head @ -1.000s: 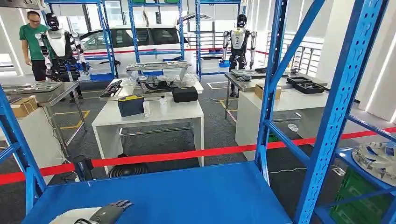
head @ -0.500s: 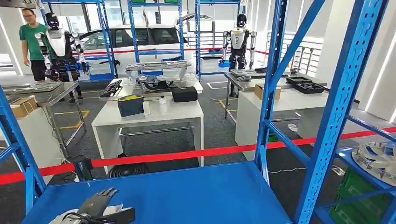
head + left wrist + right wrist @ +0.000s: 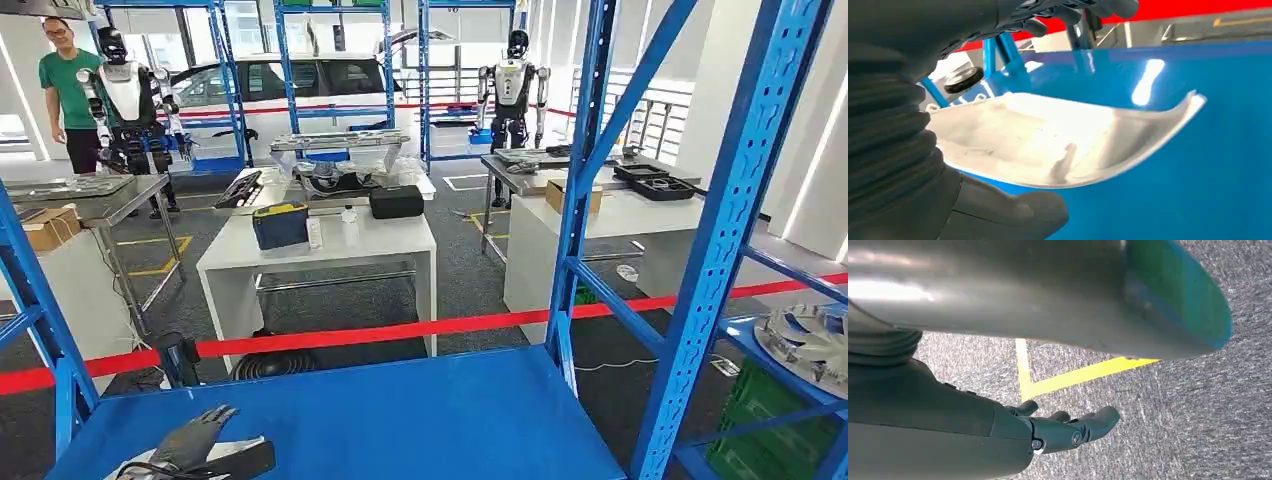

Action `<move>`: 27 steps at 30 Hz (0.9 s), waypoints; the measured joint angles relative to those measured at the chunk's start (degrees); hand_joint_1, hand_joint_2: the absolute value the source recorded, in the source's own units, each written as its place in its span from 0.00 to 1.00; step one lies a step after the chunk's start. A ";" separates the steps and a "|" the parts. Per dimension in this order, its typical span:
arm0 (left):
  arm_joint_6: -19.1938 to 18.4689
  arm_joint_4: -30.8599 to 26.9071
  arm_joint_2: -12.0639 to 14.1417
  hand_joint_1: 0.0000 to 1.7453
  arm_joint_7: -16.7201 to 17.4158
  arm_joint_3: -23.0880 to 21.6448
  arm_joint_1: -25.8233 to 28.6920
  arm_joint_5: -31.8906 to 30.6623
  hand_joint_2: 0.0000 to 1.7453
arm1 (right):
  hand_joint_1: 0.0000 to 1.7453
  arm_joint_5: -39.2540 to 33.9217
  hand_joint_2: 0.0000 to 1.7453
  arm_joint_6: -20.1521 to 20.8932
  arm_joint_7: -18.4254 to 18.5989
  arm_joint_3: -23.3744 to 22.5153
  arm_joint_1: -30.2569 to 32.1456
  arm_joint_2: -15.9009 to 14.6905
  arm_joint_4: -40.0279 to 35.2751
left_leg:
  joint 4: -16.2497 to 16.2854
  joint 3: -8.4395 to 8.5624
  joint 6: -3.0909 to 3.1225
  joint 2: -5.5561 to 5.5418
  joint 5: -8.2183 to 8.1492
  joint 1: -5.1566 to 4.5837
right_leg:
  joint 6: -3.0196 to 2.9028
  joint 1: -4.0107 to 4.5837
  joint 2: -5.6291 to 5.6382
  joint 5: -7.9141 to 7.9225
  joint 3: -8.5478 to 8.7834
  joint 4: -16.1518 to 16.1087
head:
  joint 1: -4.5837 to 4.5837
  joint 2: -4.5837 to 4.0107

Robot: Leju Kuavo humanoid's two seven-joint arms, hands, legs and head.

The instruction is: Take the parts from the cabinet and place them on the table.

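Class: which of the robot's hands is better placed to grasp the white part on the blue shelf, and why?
Left. The left hand is over the white part on the blue shelf; the right hand hangs over the floor.

robotics workshop: blue racking (image 3: 735, 180), white workbenches (image 3: 320, 250), humanoid robots (image 3: 512, 85)

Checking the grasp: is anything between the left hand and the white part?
Nothing. In the left wrist view, the left hand flanks the white part on the blue shelf.
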 joint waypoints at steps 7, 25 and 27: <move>-5.32 0.79 1.16 0.00 1.93 0.02 0.06 -2.10 1.00 | 0.00 0.09 0.00 -0.02 0.00 0.02 -0.05 0.00 0.00 | 0.00 -0.02 -0.01 0.00 0.01 0.00 | 0.00 0.01 0.00 0.00 -0.01 0.00 | 0.00 0.00; -4.09 0.98 3.52 0.00 3.48 0.02 2.22 -4.66 1.00 | 0.00 1.09 0.00 -0.02 0.00 0.00 -0.15 0.00 0.00 | 0.00 -0.04 -0.01 -0.02 0.01 0.00 | 0.01 0.00 0.00 0.00 -0.03 0.00 | 0.00 0.00; -3.54 0.98 3.52 0.00 3.48 0.00 2.35 -5.16 1.00 | 0.00 1.11 0.00 0.00 0.02 0.00 -0.15 0.00 0.00 | 0.01 -0.04 -0.01 -0.02 0.01 0.00 | 0.00 0.00 0.00 0.00 -0.04 0.00 | 0.00 0.00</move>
